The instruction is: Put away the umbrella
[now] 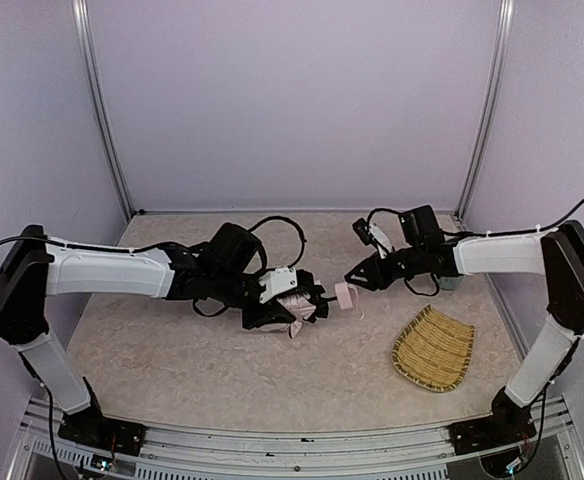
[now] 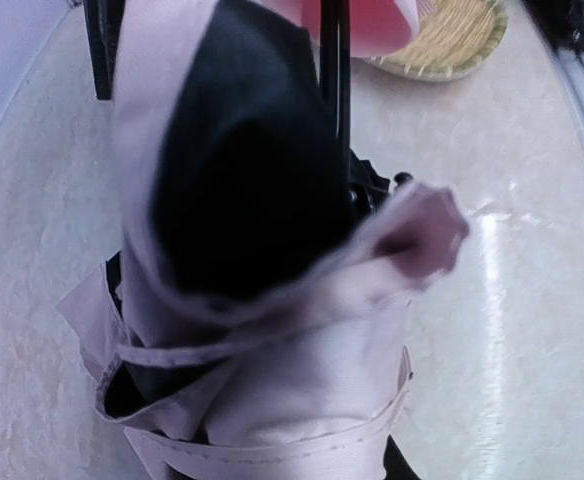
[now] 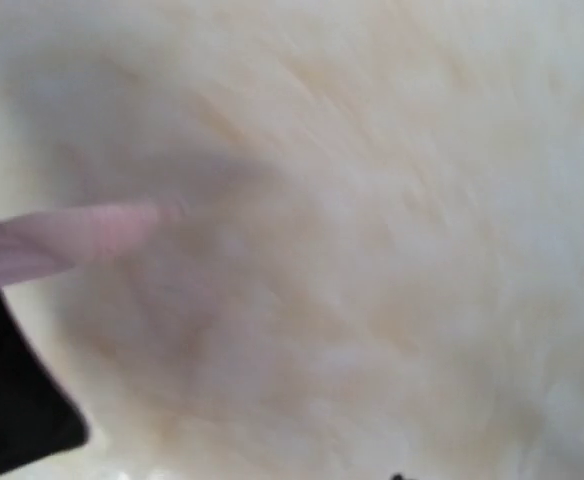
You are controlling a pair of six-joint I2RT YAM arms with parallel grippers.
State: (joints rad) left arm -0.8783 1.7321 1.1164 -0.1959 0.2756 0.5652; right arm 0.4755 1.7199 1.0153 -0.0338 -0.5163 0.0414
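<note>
At the middle of the worktop (image 1: 172, 350) you have the umbrella (image 1: 300, 306), collapsed, its pale pink fabric bunched up and the black lining showing in the folds. Whether the bundle rests on the surface or hangs just off it is not clear. Its thin black shaft (image 2: 336, 90) runs out of the bundle toward your right side and ends in the small pink handle (image 1: 347, 297).

Your left hand (image 1: 290, 305) is clamped on the bunched fabric, which fills that wrist view and hides most of the fingers. Your right hand (image 1: 357, 279) hangs just beside the handle, tip pointing down at it. You cannot tell from above whether it touches, or whether its fingers are apart or together. Its own wrist view is smeared, giving only a pale pink streak (image 3: 62, 235) and a dark patch (image 3: 12, 400) at the left edge.

Well apart from the umbrella, toward the near right, the woven straw tray (image 1: 434, 348) lies on the worktop.
</note>
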